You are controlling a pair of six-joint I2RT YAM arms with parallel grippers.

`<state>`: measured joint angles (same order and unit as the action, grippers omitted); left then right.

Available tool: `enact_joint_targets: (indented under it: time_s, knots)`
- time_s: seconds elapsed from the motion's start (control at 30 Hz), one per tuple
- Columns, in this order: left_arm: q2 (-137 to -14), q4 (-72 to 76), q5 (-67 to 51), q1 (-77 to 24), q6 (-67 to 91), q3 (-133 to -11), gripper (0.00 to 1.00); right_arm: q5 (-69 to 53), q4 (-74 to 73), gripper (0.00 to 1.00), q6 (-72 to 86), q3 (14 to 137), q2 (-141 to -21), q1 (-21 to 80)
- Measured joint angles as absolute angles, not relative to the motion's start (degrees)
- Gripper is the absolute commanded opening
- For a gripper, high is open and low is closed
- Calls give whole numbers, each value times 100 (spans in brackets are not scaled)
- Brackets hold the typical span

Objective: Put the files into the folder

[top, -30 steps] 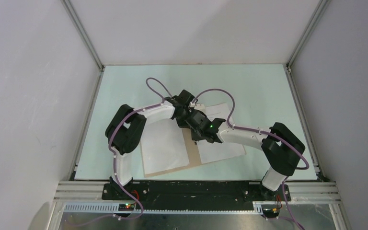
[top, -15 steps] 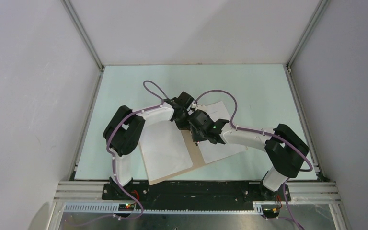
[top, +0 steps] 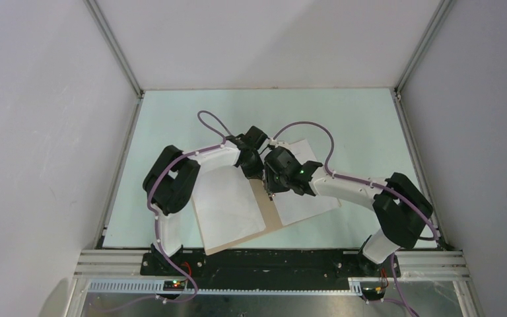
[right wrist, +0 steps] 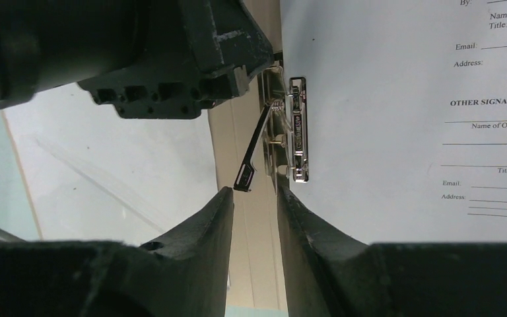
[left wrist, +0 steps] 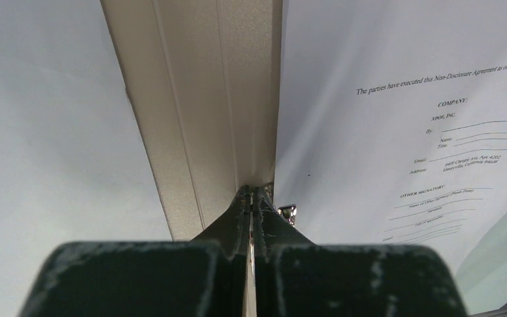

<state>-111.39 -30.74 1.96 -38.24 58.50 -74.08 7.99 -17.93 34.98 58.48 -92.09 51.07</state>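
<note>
Top view: my arms [top: 214,156] hide the folder's [top: 270,218] clip [right wrist: 297,129]; right wrist view crops the printed sheet [right wrist: 383,132] at its edge.

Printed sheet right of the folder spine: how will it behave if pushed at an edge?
Probably floppy: the sheet looks thin and lies flat beside the folder spine. An edge push would likely buckle it rather than slide it. Its edge meets the metal clip, so it may pivot there.
</note>
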Motion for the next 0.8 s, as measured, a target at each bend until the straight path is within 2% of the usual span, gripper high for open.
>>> enact_joint_targets:
  time_s: [0.23,0.43,0.8]
  knots:
    - [-11148,-3105,204,-3826,5848,-7428,0,655,-1879,36,3603,5848,-8873,5087]
    - [-11159,-3127,228,-3835,5848,-7448,0,602,-1922,32,3811,5848,-8851,5054]
    - [-11159,-3131,239,-3839,5846,-7450,0,738,-2078,28,4141,6062,-9288,5000]
